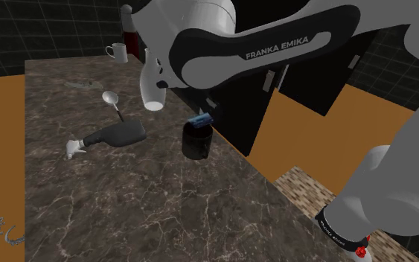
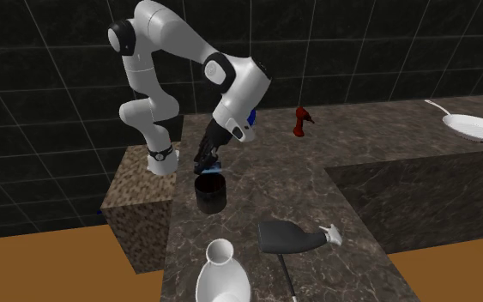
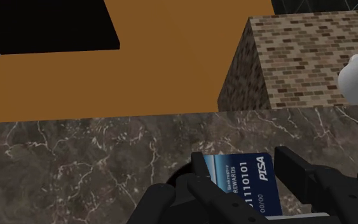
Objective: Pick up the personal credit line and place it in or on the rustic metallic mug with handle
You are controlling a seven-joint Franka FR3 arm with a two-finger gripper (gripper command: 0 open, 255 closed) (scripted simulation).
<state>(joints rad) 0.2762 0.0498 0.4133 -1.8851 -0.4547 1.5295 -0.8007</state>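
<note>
The gripper (image 2: 206, 161) holds a blue card (image 2: 213, 174) just above the dark mug (image 2: 210, 195).

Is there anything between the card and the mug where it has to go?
Nothing visible does. The fingers clasp the card right over the open top of the mug, and the bottle lies apart, toward the shoulder view's left.

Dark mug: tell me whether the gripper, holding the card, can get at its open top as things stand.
Probably yes. The gripper, shut on the blue card, hangs directly over the dark mug, with nothing between card and rim. The dark bottle lies well aside.
</note>
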